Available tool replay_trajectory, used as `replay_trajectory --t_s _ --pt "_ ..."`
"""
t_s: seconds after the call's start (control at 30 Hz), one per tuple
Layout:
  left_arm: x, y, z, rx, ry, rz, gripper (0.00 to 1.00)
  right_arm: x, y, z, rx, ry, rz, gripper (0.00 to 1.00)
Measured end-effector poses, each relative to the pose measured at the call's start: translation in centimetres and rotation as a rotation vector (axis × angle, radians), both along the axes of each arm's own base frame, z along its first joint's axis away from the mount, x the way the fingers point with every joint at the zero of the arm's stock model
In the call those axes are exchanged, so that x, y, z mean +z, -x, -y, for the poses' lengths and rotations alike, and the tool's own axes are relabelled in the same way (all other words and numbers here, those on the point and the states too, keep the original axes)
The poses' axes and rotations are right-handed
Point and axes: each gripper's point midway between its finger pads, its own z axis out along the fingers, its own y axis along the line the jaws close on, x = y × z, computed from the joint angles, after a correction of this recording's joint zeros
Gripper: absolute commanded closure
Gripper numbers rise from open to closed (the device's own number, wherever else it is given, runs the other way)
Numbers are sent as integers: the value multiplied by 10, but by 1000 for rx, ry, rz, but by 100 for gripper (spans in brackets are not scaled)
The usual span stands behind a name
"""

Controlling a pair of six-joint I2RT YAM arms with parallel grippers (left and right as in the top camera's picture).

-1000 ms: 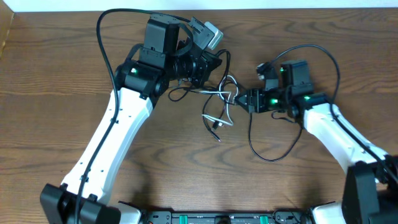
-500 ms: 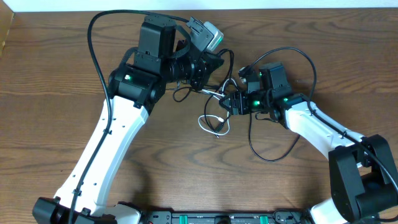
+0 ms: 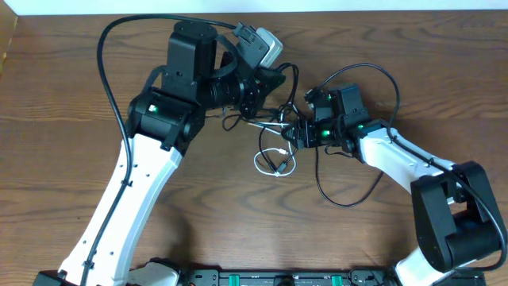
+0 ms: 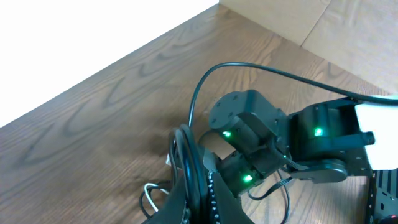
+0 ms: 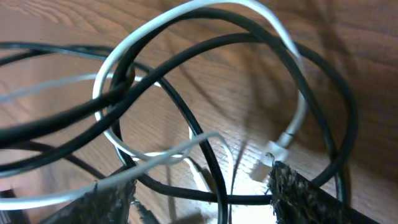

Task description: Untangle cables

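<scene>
The white cable and the black cable are knotted together mid-table between both arms. My left gripper is shut on the black cable, which runs up between its fingers; a white cable loop lies well below them. My right gripper sits at the right side of the tangle, open. In the right wrist view, white cable and black cable strands cross between its fingers, and a white plug lies near the right one.
The right arm's body with green lights is close in front of the left gripper. A thick black arm cord arcs over the left arm. A loose black cable loop trails toward the table's front right. Wooden table all round.
My right gripper has moved left into the tangle. The left arm has shifted slightly left. The white cable has gathered into a small loop lower down.
</scene>
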Motion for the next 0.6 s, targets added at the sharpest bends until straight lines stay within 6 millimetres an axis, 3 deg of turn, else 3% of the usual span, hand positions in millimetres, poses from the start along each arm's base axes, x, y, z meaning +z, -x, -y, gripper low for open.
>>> replay_trajectory --t_s 0.3,0.5,0.6 --pt "1 1 0 -4 3 0 92 7 -2 -17 35 -17 57 37" --pt "2 3 2 -17 11 -3 92 -1 0 -30 59 -22 61 50" --pt "2 4 2 -21 13 -4 92 -14 4 -32 63 -12 29 67"
